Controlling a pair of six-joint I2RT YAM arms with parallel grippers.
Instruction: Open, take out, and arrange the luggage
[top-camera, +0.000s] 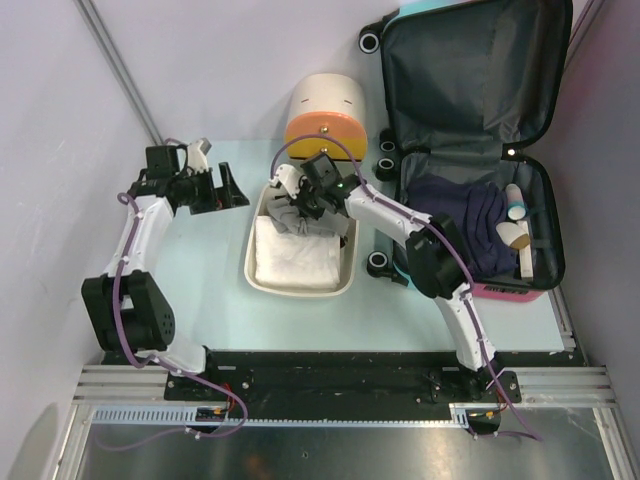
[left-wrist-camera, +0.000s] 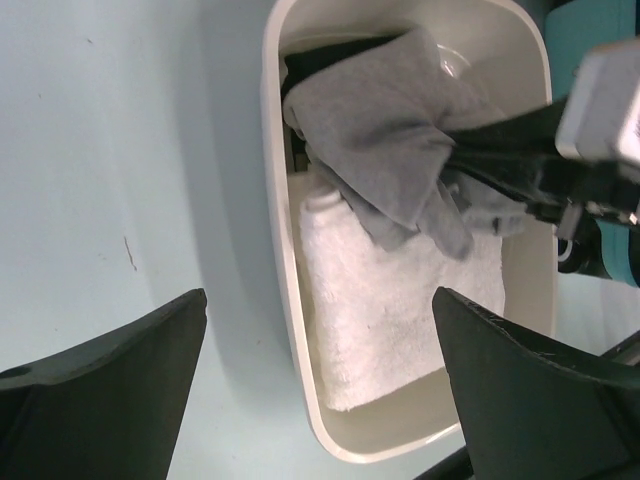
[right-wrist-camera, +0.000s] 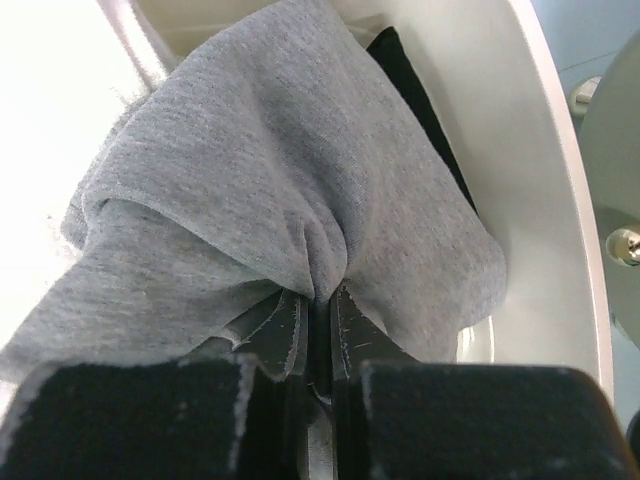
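Observation:
The luggage (top-camera: 470, 60) lies open at the right of the table, lid up against the back wall, dark clothes (top-camera: 465, 225) and a white bottle (top-camera: 513, 205) in its lower half. My right gripper (top-camera: 298, 200) is shut on a grey cloth (right-wrist-camera: 270, 190) over the far end of the cream tub (top-camera: 258, 268). The cloth (left-wrist-camera: 385, 130) hangs bunched above a folded white towel (left-wrist-camera: 400, 300) in the tub (left-wrist-camera: 280, 290). My left gripper (top-camera: 235, 190) is open and empty, over the table left of the tub, its fingers (left-wrist-camera: 110, 390) wide apart.
A cream cylindrical box with orange-yellow drawers (top-camera: 325, 110) stands behind the tub. A black item (right-wrist-camera: 420, 110) lies against the tub's wall (right-wrist-camera: 540, 170). The suitcase's black wheels (top-camera: 380, 262) sit right of the tub. Grey walls close in on both sides.

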